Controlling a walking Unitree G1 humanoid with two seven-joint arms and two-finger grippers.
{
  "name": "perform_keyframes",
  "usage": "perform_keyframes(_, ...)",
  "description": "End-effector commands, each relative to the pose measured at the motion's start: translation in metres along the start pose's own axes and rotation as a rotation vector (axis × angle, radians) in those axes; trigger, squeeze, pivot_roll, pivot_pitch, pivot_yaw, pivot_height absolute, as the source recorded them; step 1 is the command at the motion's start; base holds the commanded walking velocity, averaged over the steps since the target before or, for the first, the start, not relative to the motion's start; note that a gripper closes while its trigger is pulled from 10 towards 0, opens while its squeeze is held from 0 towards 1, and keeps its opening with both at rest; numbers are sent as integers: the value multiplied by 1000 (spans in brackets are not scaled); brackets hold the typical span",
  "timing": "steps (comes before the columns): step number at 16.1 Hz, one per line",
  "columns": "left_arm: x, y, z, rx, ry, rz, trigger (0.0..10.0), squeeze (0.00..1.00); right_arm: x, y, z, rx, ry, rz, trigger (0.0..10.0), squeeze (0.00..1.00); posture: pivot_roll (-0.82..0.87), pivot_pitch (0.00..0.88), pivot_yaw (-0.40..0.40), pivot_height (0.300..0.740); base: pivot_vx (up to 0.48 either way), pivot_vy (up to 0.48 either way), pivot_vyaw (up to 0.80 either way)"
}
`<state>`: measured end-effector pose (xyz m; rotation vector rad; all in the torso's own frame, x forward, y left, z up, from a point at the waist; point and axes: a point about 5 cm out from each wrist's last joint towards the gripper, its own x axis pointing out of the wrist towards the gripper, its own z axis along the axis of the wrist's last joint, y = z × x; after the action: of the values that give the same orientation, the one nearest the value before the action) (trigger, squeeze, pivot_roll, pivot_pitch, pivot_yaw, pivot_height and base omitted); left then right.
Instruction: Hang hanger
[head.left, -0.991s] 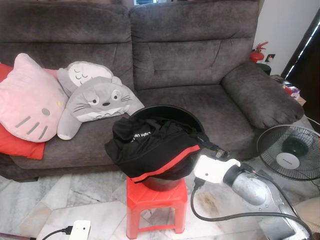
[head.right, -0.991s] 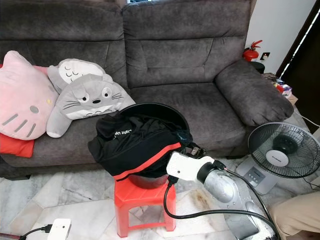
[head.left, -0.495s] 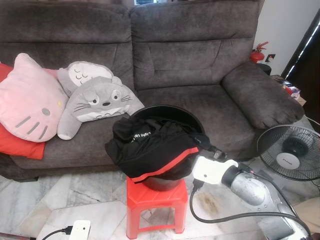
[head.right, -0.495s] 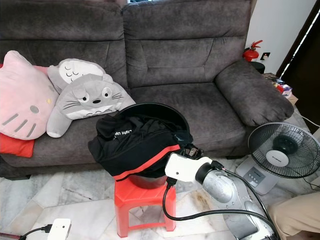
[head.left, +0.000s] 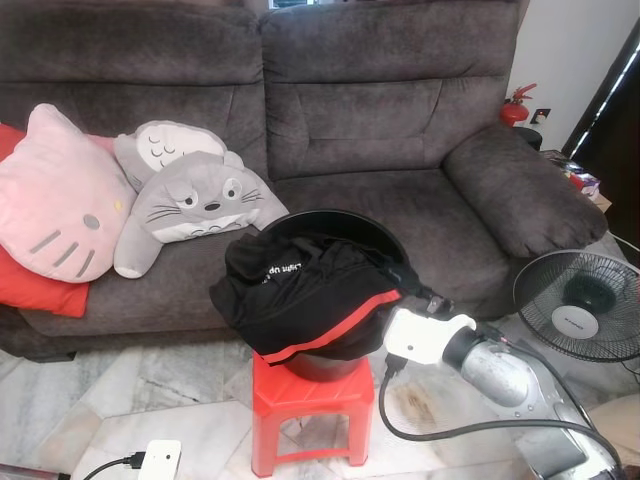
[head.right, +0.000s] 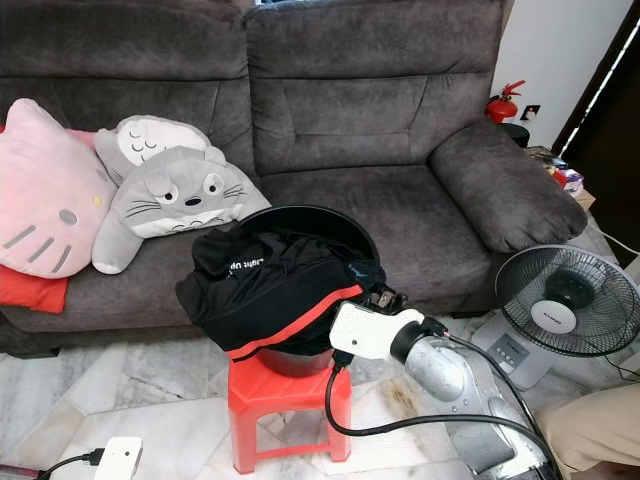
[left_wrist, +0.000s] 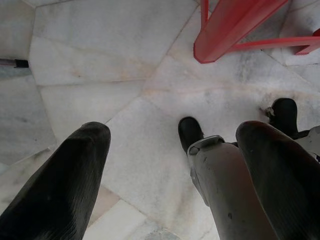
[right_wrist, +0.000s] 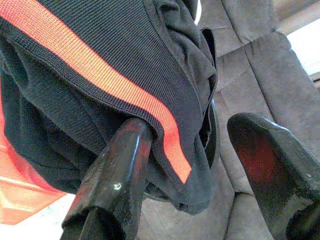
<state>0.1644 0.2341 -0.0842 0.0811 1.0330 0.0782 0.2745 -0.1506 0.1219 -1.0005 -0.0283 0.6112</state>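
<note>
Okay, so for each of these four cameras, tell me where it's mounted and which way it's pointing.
Left eye view: on the head, facing forward and down at the sofa, the black garment over the bucket and the red stool; the right arm reaches in.
Right eye view: the stereo twin, same scene.
Left wrist view: on the left arm, looking down its open left gripper at the marble floor, a stool leg and the robot's foot.
Right wrist view: along the open right gripper, close on the garment's red stripe.
Shared: garment and stool.

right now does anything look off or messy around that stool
The black garment with a red stripe is heaped over the black bucket, spilling past its rim rather than sitting inside. The bucket perches on a small red stool. The right tool is open at the garment's edge.
</note>
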Motion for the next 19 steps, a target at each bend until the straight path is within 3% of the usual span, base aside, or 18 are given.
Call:
perform_keyframes(1,0,-1,1,0,-1,5,10000,0,1,-4,-1,-12,1,-12,10000,0,-190,0,-37,740,0,0,0)
perform_keyframes(5,0,-1,1,-2,-3,5,10000,0,-2,5,-8,-12,8,68,10000,0,-189,0,-38,740,0,0,0)
perform_keyframes(13,0,-1,1,6,-5,11,10000,0,0,-11,-20,-158,16,-39,10000,0,-195,0,-27,740,0,0,0)
perform_keyframes(19,0,-1,1,3,-5,12,10000,0,4,-9,-19,-173,-11,-22,10000,0,-190,0,-30,740,0,0,0)
